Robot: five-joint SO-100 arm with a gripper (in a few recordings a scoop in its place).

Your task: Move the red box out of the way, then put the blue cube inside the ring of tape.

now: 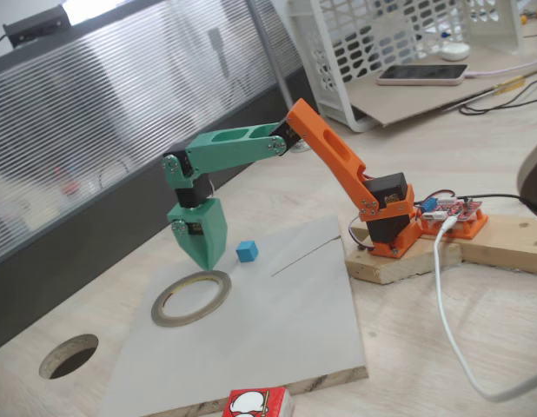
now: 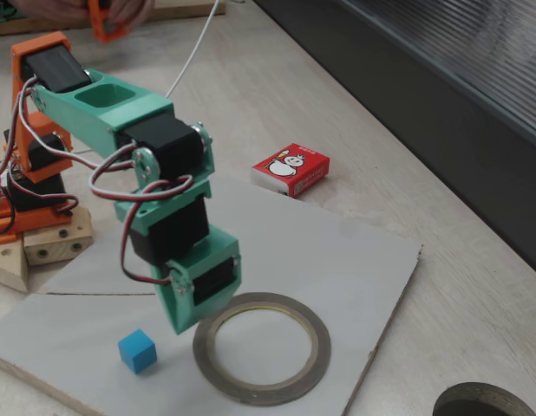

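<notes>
Red box (image 2: 290, 170) lies off the grey board (image 2: 355, 260), on the wooden table (image 2: 476, 286) past the board's far edge in one fixed view; in the other fixed view it shows at the bottom edge, just beyond the board's near edge. It sits well apart from the ring and the cube, so step one looks done.

Blue cube (image 1: 246, 252) rests on the board, outside the ring of tape (image 1: 191, 298), near it but not touching. Ring is flat on the board, centre empty. Step two not yet done.

Gripper (image 1: 204, 259) points down between cube and ring, tip close to the ring's rim and beside the cube. Fingers look pressed together with nothing between them, though the tip is small and the gap hard to read. Cube not grasped.

Left: grasp cube, lift, drop inside the ring.
</notes>
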